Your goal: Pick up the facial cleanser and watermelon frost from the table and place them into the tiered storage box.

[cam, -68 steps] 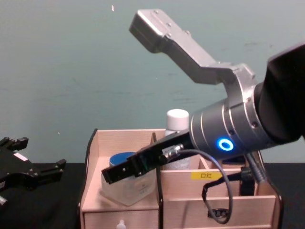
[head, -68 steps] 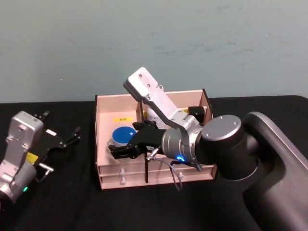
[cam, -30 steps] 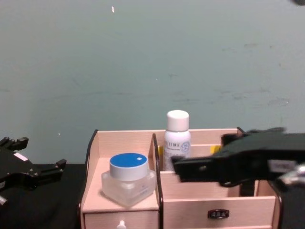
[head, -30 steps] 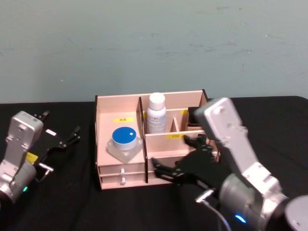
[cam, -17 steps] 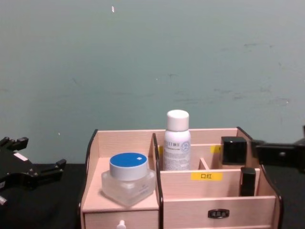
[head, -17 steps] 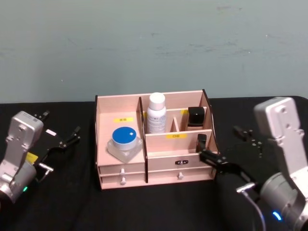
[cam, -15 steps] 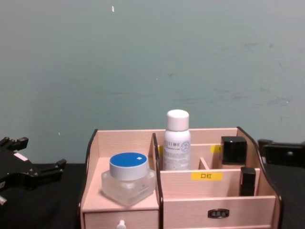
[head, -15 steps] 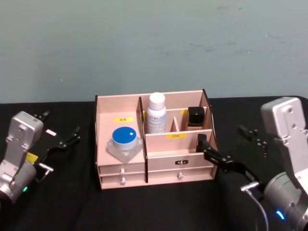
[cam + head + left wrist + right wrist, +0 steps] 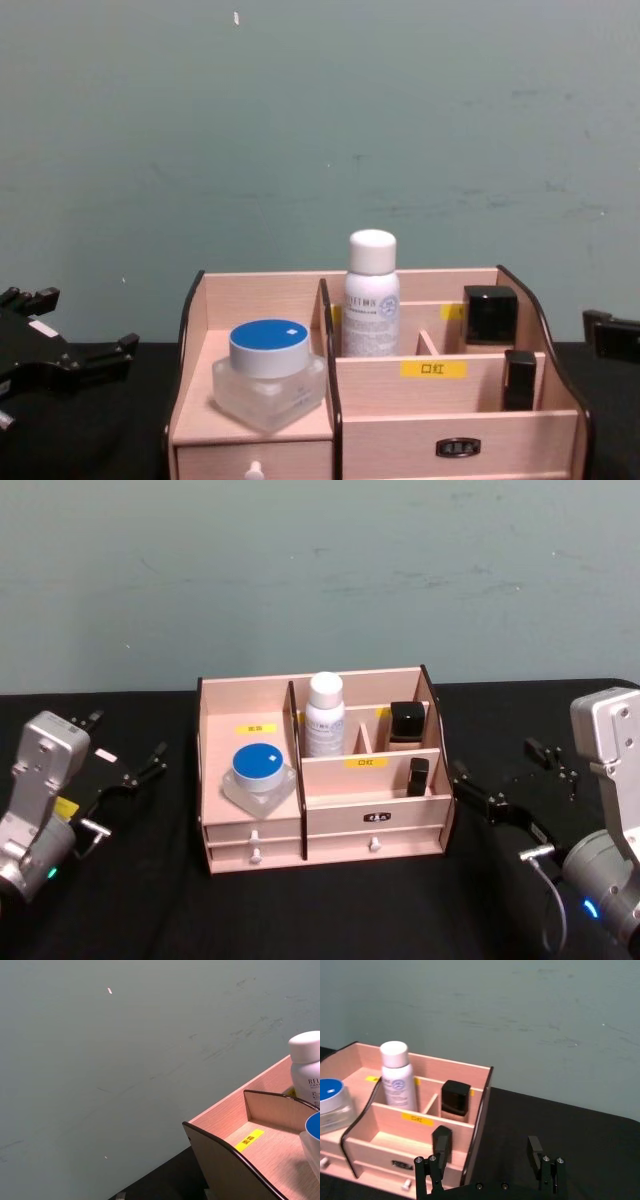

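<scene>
The tiered storage box (image 9: 340, 810) stands mid-table, also seen in the chest view (image 9: 400, 435) and the right wrist view (image 9: 385, 1120). In its left compartment sits the watermelon frost, a clear jar with a blue lid (image 9: 262, 770) (image 9: 268, 375). The facial cleanser, a white bottle with a white cap (image 9: 325, 715) (image 9: 371, 295) (image 9: 396, 1077), stands upright in the back middle compartment. My right gripper (image 9: 495, 760) (image 9: 488, 1146) hovers open and empty just right of the box. At the far left my left gripper (image 9: 122, 738) (image 9: 85, 320) rests open, apart from the box.
A black cube-shaped item (image 9: 405, 721) occupies the back right compartment and a small black tube (image 9: 418, 776) stands in the front right one. Black cloth covers the table (image 9: 320, 910). A grey-green wall (image 9: 320, 570) rises close behind the box.
My right gripper let go of the blue-lidded jar, pulled out of the box and swung away to the right, empty. The jar stays in the left compartment. The left arm has not moved.
</scene>
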Available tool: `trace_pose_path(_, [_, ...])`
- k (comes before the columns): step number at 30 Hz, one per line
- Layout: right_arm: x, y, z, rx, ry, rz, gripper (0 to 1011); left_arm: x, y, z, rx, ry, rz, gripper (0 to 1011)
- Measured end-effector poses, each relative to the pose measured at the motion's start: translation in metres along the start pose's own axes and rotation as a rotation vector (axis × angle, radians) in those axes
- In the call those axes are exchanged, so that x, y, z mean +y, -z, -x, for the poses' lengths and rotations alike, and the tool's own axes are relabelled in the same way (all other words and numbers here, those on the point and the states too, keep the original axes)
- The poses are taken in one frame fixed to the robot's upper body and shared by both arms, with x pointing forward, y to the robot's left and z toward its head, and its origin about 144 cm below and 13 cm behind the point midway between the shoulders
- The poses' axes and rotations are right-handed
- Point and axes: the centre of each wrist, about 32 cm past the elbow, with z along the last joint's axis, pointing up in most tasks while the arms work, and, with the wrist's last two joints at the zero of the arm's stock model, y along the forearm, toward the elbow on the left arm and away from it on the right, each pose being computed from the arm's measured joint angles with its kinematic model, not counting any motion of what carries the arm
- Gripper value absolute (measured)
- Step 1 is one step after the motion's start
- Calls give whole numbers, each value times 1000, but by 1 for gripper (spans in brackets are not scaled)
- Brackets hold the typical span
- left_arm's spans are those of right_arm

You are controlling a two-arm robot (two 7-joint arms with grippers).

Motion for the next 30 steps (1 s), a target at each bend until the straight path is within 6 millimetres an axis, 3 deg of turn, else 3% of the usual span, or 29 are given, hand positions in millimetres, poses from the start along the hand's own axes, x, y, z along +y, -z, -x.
trace_pose_path(30, [2,1,-1,2,7,0,1000,0,0,0,0,0,0,1010])
